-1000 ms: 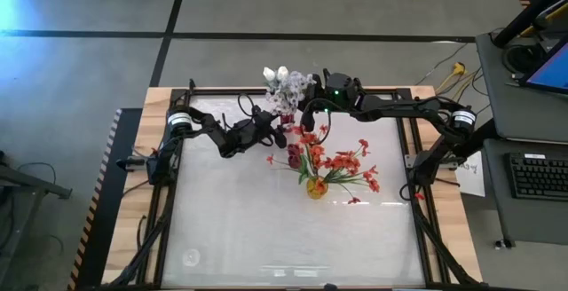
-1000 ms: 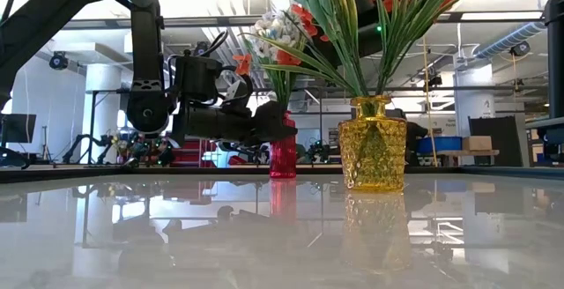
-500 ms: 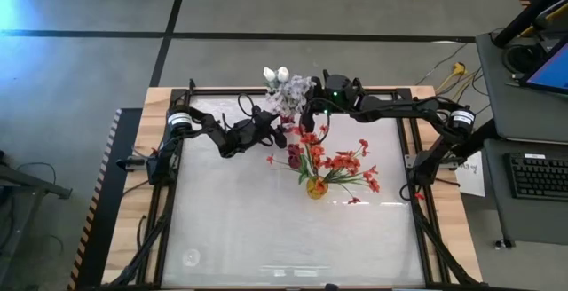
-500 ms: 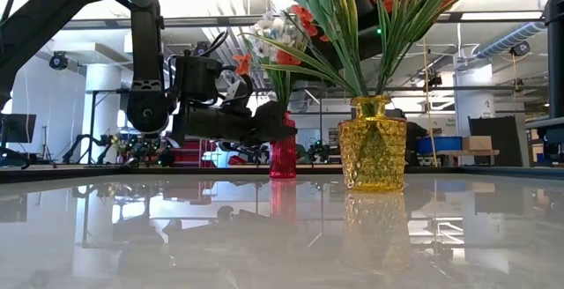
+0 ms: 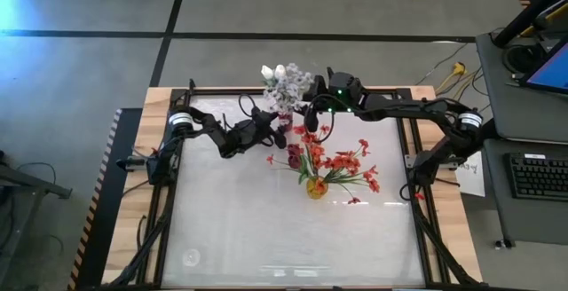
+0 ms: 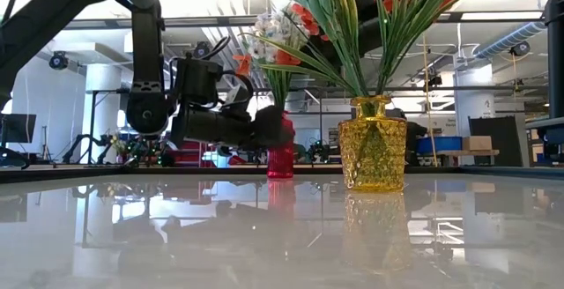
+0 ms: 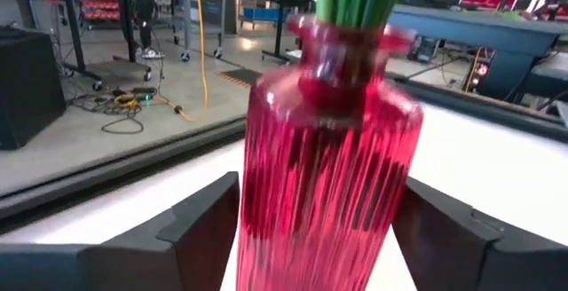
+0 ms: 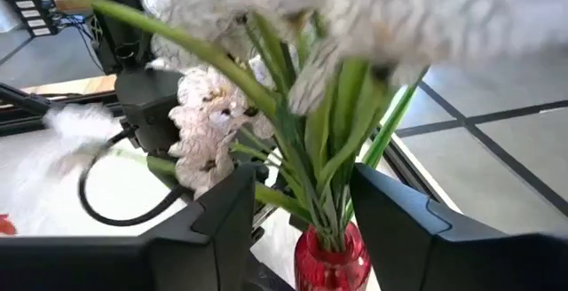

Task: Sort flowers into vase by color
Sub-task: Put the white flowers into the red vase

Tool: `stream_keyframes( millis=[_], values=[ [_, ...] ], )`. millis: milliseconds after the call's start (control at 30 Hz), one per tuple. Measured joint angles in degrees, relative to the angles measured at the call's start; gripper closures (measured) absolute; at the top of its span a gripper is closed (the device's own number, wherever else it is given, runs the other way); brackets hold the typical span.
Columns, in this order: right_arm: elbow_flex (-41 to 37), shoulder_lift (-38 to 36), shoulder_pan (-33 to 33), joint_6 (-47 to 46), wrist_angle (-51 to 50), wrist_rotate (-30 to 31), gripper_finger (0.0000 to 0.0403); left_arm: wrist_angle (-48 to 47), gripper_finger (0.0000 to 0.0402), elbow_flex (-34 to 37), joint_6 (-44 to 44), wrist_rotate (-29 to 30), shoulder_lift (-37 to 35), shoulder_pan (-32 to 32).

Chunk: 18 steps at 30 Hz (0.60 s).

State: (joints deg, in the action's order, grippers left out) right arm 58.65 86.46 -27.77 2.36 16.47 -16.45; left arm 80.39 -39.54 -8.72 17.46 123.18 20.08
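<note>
Left hand (image 7: 311,229) sits low at the red vase (image 7: 324,158), one dark blocky finger on each side of the body. The fingers look spread, with a sliver of gap either side of the glass, so I'd call it released around the vase, not squeezing it. The vase is ribbed translucent red glass, narrow neck, flared lip, with a bundle of smooth green stems poking out of the mouth.

Right hand (image 8: 302,211) hangs up higher over that same vase (image 8: 324,255), its two fingers apart with the green stems (image 8: 311,140) running between them. No pinch that I can see, so it's released too. Right in front of its camera are the white flowers (image 8: 209,131), fluffy little blossom sprays, plus blurry white blooms up close.

From above, the white flowers (image 5: 286,82) stand in the red vase near the back edge of the counter (image 5: 266,238), which is glossy and mirror-like with wooden borders.

Just in front of it is a yellow vase (image 6: 373,144), knobbly faceted glass, packed with red-orange flowers (image 5: 342,162) and long strappy green leaves fanning out.
</note>
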Motion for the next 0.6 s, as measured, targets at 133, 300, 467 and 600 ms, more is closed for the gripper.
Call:
stream_keyframes(
  millis=[133,300,467,600],
  values=[
    [0.00,-0.52,0.00,-0.11,-1.51,0.01,0.0211,0.30,0.0123,0.05,-0.73,0.04,0.10,-0.11],
    [0.04,-1.30,0.00,-0.42,-2.05,0.02,0.0204,0.50,0.0103,0.05,-1.13,0.01,0.00,-0.28],
    [0.11,-3.13,0.00,-0.45,-4.42,0.46,0.0204,0.64,0.0098,0.57,-1.86,-1.29,-0.75,-0.31],
    [0.13,-4.76,0.00,-0.93,-6.09,0.66,0.0204,0.92,0.0097,2.45,-0.78,-1.99,-2.86,-0.39]
  ],
)
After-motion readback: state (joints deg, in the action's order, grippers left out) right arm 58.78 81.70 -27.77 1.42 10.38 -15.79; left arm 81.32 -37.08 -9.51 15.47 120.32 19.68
